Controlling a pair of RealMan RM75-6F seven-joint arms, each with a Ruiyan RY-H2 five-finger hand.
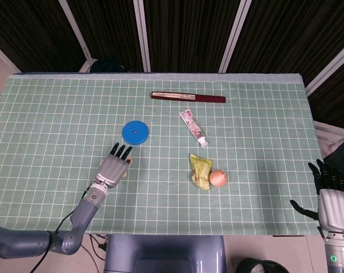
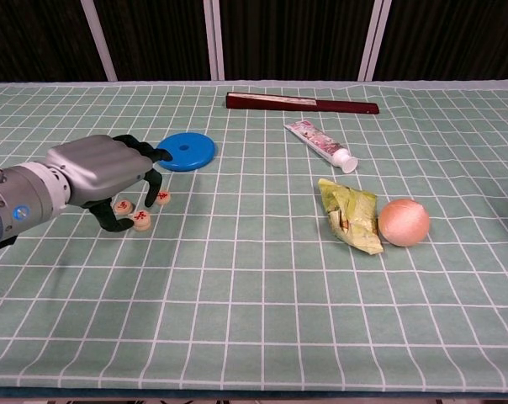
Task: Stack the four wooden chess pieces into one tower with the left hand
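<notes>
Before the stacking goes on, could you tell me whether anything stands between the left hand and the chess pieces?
Nothing visible does. The left hand hangs right over the chess pieces, its fingertips among them; the blue disc lies just behind.

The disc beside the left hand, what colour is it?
The disc is plain bright blue with a small centre hole, clearest in the chest view.

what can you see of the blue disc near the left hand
The blue disc is a flat, round piece in plain bright blue, plastic by the look of it, with a small hole at its centre. It lies flat on the green checked table cover, just beyond the left hand. From the chest view the hand's dark fingertips reach close to its near edge, but whether they touch it cannot be told. Nothing rests on it.
</notes>
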